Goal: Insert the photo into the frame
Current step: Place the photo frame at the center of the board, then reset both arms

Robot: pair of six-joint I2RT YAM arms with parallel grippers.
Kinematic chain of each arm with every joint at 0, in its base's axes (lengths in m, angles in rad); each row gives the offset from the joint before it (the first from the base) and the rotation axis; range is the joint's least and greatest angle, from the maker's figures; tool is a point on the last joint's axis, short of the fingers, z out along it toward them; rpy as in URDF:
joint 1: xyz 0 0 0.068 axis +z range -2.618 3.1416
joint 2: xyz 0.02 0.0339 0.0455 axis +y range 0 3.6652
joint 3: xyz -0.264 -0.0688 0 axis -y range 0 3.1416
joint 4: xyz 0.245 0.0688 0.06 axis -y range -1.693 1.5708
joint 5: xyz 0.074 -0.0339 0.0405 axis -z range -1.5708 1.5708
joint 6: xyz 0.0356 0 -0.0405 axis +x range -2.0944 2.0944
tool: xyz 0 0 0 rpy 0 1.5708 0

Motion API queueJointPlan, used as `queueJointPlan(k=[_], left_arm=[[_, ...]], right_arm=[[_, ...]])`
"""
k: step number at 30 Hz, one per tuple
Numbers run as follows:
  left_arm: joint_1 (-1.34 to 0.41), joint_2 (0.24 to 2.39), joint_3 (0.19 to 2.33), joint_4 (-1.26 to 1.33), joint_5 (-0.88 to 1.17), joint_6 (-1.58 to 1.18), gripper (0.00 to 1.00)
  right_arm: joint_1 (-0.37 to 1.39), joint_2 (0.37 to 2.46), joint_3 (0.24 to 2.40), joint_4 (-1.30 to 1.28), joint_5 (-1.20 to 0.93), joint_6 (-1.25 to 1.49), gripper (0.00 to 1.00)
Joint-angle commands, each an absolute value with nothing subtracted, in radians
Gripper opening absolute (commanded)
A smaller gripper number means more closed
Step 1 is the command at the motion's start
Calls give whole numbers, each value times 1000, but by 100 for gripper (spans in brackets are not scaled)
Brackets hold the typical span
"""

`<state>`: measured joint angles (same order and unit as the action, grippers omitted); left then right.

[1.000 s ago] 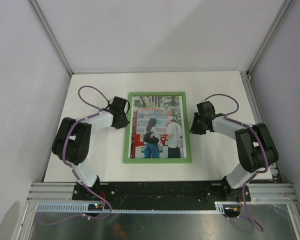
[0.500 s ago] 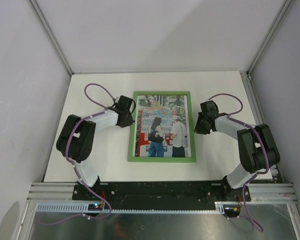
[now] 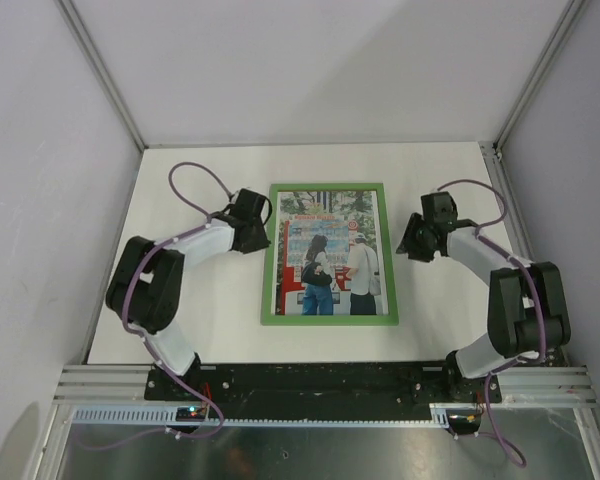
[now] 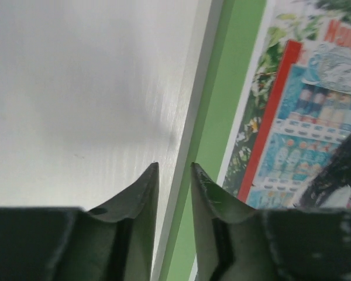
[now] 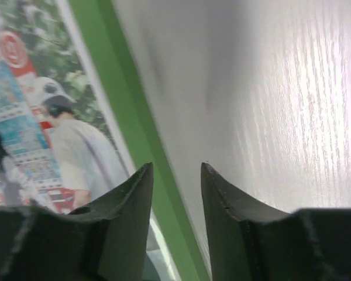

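White walls stood round a white table point(image 3: 430, 310). The frame point(image 3: 271, 270) lay flat in the middle of it, green side up. The photo point(image 3: 330, 262) of two people at the drink machines sat inside the green border and filled it from edge to edge. It looked straight.

The left gripper point(image 4: 172, 171) was low by the frame's left side. Its two fingers were only a little apart, and the pale outer edge of the frame ran under the gap. They did not seem to pinch anything. The right gripper point(image 5: 175, 170) was by the frame's right side. Its fingers were a bit wider apart over the green edge, and it held nothing too.

So the big job looked done: the photo was in the frame, and the frame faced up. What was left looked small. The arms might only need to pull away. The back of the frame was hidden, so I could not tell if it was closed up there.
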<state>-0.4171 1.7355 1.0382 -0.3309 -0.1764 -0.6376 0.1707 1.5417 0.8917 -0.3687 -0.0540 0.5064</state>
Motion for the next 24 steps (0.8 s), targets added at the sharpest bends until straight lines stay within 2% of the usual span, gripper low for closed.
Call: queueJointPlan(k=[1,6,7,9,10,13,24], left_arm=[[-393,1578,1110,-352,-185,-565,39],[-390,1429,1127,-362,-51,-478,64],[-390,1388,1124,-366,-29,-467,71],[-390,1309,1111,-371,16,-448,90],[-390,1272,1102,-372,33,-436,95],[-390,1156,1074,-379,65,-417,99],[-390,932,982,-390,88,-416,100]], right_arm=[[167,1437,991,-404,-81,489,49],[189,1287,1015,-402,-115,497,68],[198,1251,1017,-399,-123,496,72],[212,1192,1017,-396,-131,491,77],[223,1167,1016,-396,-132,486,79],[250,1096,1016,-403,-127,480,84],[270,960,981,-374,-142,508,92]])
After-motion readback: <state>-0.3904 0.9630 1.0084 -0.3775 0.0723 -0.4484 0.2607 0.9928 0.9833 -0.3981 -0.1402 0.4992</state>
